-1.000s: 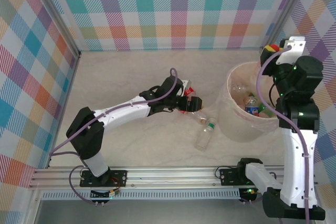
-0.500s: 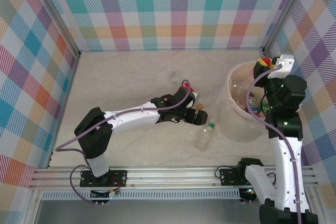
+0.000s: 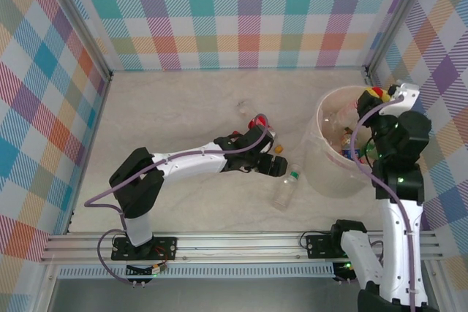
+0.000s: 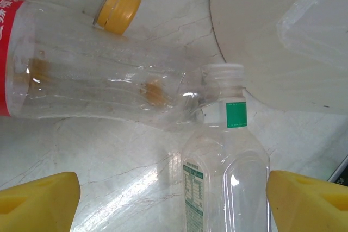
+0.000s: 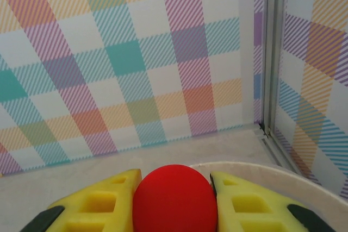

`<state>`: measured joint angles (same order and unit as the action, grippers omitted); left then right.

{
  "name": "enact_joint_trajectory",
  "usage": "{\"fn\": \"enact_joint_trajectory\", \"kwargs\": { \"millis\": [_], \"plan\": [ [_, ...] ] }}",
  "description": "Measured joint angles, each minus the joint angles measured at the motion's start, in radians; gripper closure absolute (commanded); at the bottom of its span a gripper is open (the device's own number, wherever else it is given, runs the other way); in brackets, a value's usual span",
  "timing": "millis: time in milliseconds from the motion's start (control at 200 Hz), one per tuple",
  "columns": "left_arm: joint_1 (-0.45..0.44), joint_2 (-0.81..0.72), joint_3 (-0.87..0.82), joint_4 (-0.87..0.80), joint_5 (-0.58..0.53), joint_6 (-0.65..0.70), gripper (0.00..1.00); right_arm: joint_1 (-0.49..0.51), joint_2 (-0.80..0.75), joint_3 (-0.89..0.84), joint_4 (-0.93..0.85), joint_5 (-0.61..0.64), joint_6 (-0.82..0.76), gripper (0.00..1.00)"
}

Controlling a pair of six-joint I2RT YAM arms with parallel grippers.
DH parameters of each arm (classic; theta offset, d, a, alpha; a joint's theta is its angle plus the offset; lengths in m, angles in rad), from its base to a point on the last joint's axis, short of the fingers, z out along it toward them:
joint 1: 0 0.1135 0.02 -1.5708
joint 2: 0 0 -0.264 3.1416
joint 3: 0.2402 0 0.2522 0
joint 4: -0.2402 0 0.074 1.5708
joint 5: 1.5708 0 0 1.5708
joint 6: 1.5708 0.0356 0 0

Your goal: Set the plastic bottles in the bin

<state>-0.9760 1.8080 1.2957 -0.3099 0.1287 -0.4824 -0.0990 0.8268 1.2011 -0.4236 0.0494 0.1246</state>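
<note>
while the left gripper (image 4: 174,198) stands spread wide, its yellow fingertips (image 4: 41,199) flank a clear green-banded bottle (image 4: 225,177) lying on the marbled table (image 3: 175,107). this bottle's white neck meets a red-labelled bottle (image 4: 92,80) lying crosswise, with a yellow-capped bottle (image 4: 117,8) just beyond. the cream bin (image 3: 329,173) stands just beside them, at the table's right side, with several bottles (image 3: 349,140) already inside. the right gripper (image 5: 175,199) is pinched on a red cap (image 5: 173,186), held above the bin's far rim.
</note>
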Motion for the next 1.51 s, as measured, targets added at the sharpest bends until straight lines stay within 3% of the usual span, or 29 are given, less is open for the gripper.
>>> {"fn": "enact_joint_trajectory", "kwargs": {
  "millis": [210,500,820,1100,1380,1505],
  "plan": [
    [0.000,0.002,0.016,-0.003,0.000,0.000,0.12,0.000,0.098,0.176,-0.156,0.082,-0.085,0.85],
    [0.000,0.002,0.026,-0.004,-0.012,0.005,0.13,-0.027,0.112,0.066,-0.199,0.097,-0.096,0.86],
    [0.000,0.007,0.026,-0.004,-0.011,0.012,0.14,-0.054,0.019,-0.150,-0.006,0.038,-0.015,0.86],
    [0.000,0.015,0.026,-0.002,-0.011,0.015,0.14,-0.066,0.015,-0.224,0.118,0.005,0.034,0.85],
    [0.000,0.019,0.026,-0.002,-0.011,0.020,0.14,-0.066,0.144,0.041,-0.134,-0.063,0.032,0.85],
    [0.000,0.019,0.026,0.002,-0.010,0.020,0.15,-0.066,0.187,0.131,-0.163,-0.088,0.023,0.85]
  ]
}}
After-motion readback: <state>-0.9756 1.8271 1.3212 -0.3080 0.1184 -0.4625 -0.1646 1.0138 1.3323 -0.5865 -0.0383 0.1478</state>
